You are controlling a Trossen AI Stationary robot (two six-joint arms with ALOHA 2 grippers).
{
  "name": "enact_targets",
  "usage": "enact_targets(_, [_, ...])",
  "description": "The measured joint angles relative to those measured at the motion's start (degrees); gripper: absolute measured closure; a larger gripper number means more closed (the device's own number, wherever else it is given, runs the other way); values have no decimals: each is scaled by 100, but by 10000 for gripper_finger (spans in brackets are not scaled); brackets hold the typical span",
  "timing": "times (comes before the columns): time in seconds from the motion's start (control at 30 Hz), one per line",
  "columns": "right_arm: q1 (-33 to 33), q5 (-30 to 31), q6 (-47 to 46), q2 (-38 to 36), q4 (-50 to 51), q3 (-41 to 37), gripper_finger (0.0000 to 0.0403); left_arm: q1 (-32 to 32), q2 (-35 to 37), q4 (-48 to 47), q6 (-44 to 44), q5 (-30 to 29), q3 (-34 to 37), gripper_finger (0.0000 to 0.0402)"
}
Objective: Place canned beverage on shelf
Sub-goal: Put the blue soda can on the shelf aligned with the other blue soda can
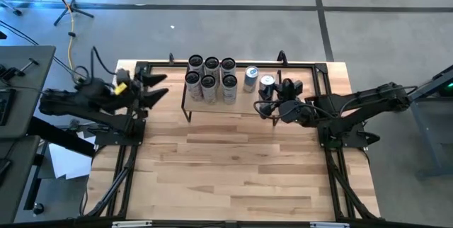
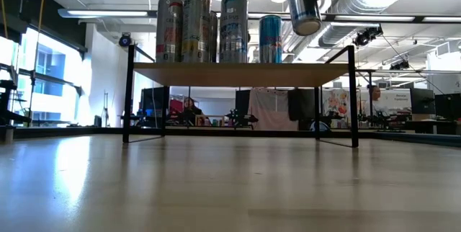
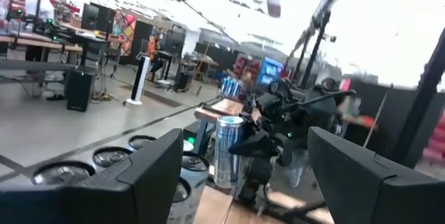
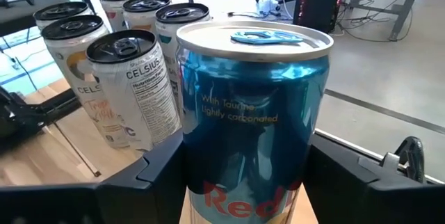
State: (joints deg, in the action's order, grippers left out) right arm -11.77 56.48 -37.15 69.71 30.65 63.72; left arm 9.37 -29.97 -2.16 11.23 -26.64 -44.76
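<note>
The shelf (image 1: pixel 241 106) (image 2: pixel 238 73) stands at the table's far middle. Several tall cans (image 1: pixel 211 81) (image 2: pixel 194 27) (image 4: pixel 132 85) stand on its left half, and a blue can (image 1: pixel 250 79) (image 2: pixel 270 39) stands to their right. My right gripper (image 1: pixel 271 99) (image 4: pixel 250 182) is shut on another blue canned beverage (image 1: pixel 267 84) (image 2: pixel 304 12) (image 4: pixel 254 113), held above the shelf's right part. My left gripper (image 1: pixel 157 88) (image 3: pixel 243 182) hangs open and empty just left of the shelf. My right gripper pinches the can's round side wall (image 4: pixel 198 161) between its two fingers (image 4: pixel 156 175), one on each side, near the can's middle. The fingers come from the table's right, close to level. The can is lifted clear of the shelf top, slightly tilted, lid up.
A black rail frame (image 1: pixel 127 164) with cables runs along the table's edges and behind the shelf. Bare wooden table (image 1: pixel 233 171) spreads between the shelf and the near edge. The shelf's thin black legs (image 2: pixel 130 95) stand on the table.
</note>
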Motion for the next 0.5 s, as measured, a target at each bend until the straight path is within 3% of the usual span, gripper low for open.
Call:
enact_targets(0.23, [-2,-158,126,0,31,0,180,0,2,1464,669,-94,1001,126])
enact_targets(0.5, [-98,-237,114,0,540,-4,179,0,4,1967,816,-252,1050,126])
